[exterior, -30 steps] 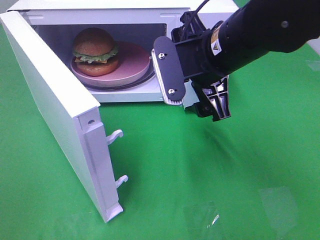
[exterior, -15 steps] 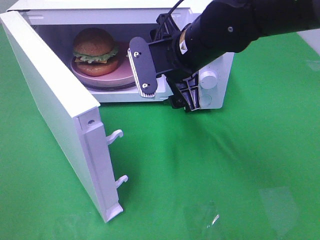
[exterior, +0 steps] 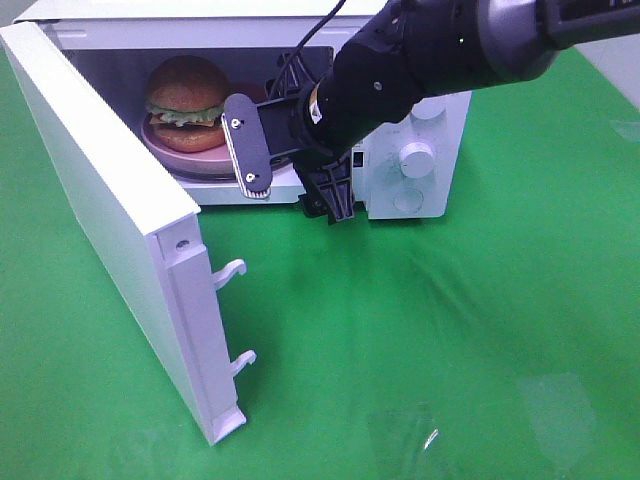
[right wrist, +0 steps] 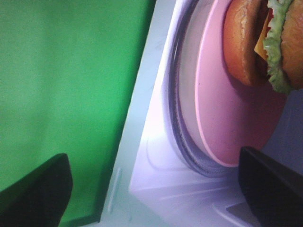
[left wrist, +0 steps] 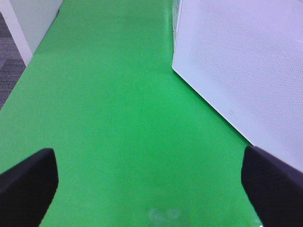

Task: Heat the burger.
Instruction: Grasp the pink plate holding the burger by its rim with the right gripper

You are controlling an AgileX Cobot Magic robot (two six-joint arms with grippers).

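Showing no readable writing: burger (exterior: pixel 187 103) inside microwave (exterior: pixel 420 150).

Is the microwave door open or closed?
Open. The door swings wide, so the burger on its pink plate shows inside.

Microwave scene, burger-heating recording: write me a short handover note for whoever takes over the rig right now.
Right gripper: open, empty, at the mouth of the white microwave oven.
Left gripper: open, empty, over the green cloth beside the microwave's outer wall; not seen in the high view.
Golden-brown bun burger with lettuce and cheese: inside the cavity on the pink round plate, which sits on the glass turntable.
Done: burger loaded.
Left: white microwave door stands wide open; probably clear the right arm, shut the door, then set the round knobs.
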